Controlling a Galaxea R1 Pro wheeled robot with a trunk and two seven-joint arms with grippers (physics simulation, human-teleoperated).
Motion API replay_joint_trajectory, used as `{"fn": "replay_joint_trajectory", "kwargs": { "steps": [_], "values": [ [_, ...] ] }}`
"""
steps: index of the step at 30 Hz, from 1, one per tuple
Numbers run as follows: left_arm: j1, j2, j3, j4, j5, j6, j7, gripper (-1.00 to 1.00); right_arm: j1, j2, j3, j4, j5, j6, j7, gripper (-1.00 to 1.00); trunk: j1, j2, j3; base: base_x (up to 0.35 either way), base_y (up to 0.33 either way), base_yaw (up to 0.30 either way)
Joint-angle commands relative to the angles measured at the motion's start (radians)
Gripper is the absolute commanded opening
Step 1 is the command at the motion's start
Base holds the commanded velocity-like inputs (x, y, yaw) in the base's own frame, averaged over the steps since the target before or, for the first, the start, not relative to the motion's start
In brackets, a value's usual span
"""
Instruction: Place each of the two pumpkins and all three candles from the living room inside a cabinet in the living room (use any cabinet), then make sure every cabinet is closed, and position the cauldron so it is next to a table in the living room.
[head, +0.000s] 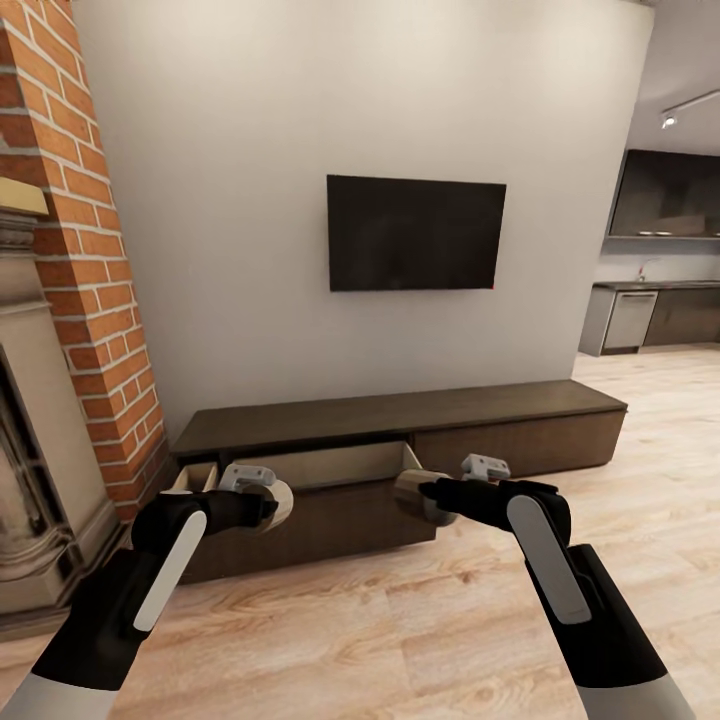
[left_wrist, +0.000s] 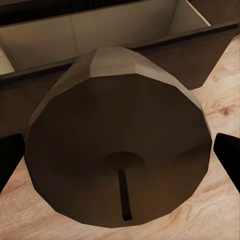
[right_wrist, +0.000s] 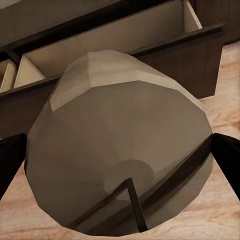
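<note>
Currently the robot faces the cabinet (head: 400, 425), whose left-hand drawer (head: 330, 467) stands pulled out with pale insides exposed. Each arm carries one candle: the left gripper (head: 262, 500) is clamped on a candle (left_wrist: 117, 145) and the right gripper (head: 432, 492) on a second candle (right_wrist: 120, 150), both held just short of the drawer front, above the wooden floor (head: 400, 620). In each wrist view the dark fingertips (left_wrist: 227, 152) bracket the candle's sides. Risk: releasing here would likely drop a candle onto the floor in front of the drawer, since neither appears to be over the opening yet; a low approach could also strike the drawer front. Count: two candles, one open drawer, one cabinet, one wall television (head: 415, 232).
</note>
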Motion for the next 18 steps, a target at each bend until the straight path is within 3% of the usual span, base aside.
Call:
{"fn": "replay_joint_trajectory", "kwargs": {
  "steps": [1, 8, 12, 15, 18],
  "values": [
    [-0.001, 0.001, -0.002, -0.001, 0.007, 0.003, 0.007, -1.0, -0.001, -0.001, 0.002, 0.002, -0.007, 0.002, -0.012, -1.0, -0.004, 0.007, 0.002, 0.0, 0.0, 0.0],
    [-0.001, 0.002, -0.001, 0.004, 0.002, 0.003, 0.007, -1.0, -0.002, 0.0, -0.001, 0.016, -0.002, 0.002, -0.039, -1.0, -0.031, 0.056, 0.024, 0.0, 0.0, 0.0],
    [-0.001, 0.002, 0.0, 0.009, 0.0, 0.003, 0.007, -1.0, -0.007, 0.013, 0.006, 0.054, -0.004, 0.002, -0.122, -1.0, -0.046, 0.084, 0.036, 0.0, 0.0, 0.0],
    [-0.001, 0.002, 0.0, 0.01, -0.001, 0.003, 0.007, -1.0, -0.012, 0.044, 0.046, 0.111, -0.003, 0.002, -0.206, -1.0, -0.058, 0.105, 0.046, 0.0, 0.0, 0.0],
    [-0.001, 0.002, 0.0, 0.011, -0.002, 0.003, 0.007, -1.0, -0.033, 0.067, 0.121, 0.214, -0.001, -0.006, -0.301, -1.0, -0.069, 0.126, 0.055, 0.0, 0.0, 0.0]
  ]
}}
